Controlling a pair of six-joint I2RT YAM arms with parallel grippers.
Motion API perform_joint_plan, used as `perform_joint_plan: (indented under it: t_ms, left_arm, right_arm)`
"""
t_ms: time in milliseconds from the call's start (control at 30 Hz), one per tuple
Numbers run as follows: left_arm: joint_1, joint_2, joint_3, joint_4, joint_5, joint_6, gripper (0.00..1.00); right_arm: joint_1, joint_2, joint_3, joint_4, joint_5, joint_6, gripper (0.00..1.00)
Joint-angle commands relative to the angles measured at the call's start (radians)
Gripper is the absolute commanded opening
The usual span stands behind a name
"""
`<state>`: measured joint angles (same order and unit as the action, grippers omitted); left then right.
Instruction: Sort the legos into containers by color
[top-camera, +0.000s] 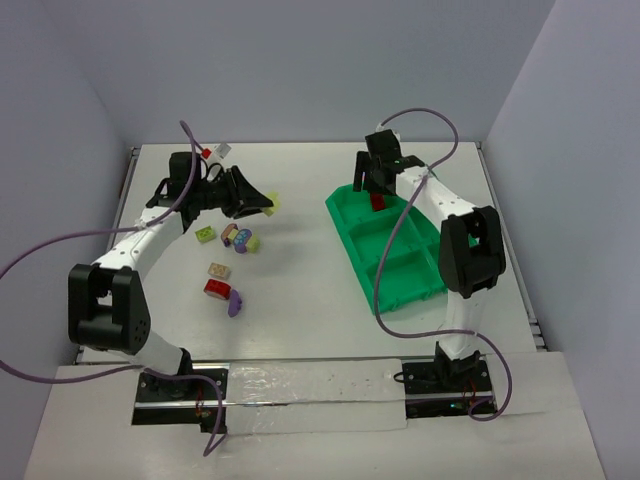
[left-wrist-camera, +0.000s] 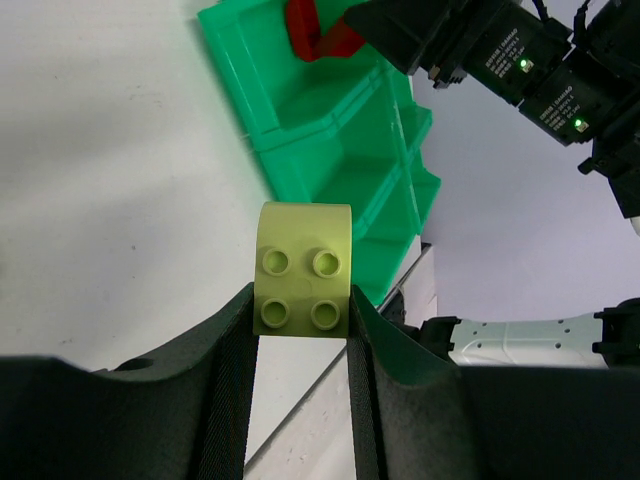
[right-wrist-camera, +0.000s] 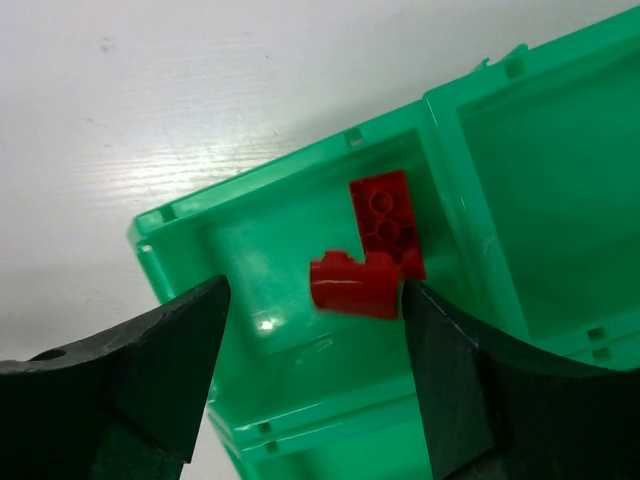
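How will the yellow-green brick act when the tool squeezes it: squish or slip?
Probably stiff: the brick shows no dent in the left tool's grip. Likely light, since it is small plastic. Its smooth sides might slip, but flat faces should give a fair hold.

Overhead view looks down from behind; both wrist views (close, perhaps tilted) share the tray (left-wrist-camera: 330, 150).
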<state>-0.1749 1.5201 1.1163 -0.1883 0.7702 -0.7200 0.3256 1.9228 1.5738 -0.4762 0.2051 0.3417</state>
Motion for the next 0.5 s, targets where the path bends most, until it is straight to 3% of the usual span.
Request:
perform_joint_plan:
  t_ms: [0,267,467]
  left_arm:
    - [-0.013,0.044,0.080,0.027,0.037,0.002,0.00]
    - [-0.083,0.084,0.151,0.030,0.028,-0.016,0.00]
    - [-0.128,0.047,0.137,0.066,0.049,-0.050,0.00]
  right_arm:
    - [-0.014,0.002,0.080,-0.033,-0.005,-0.027,0.83]
    - [-0.013,-0.153,0.053,-0.015,-0.129,-0.010,0.82]
    - [0.007,-0.341,-0.102,0.046,-0.283,0.052,0.78]
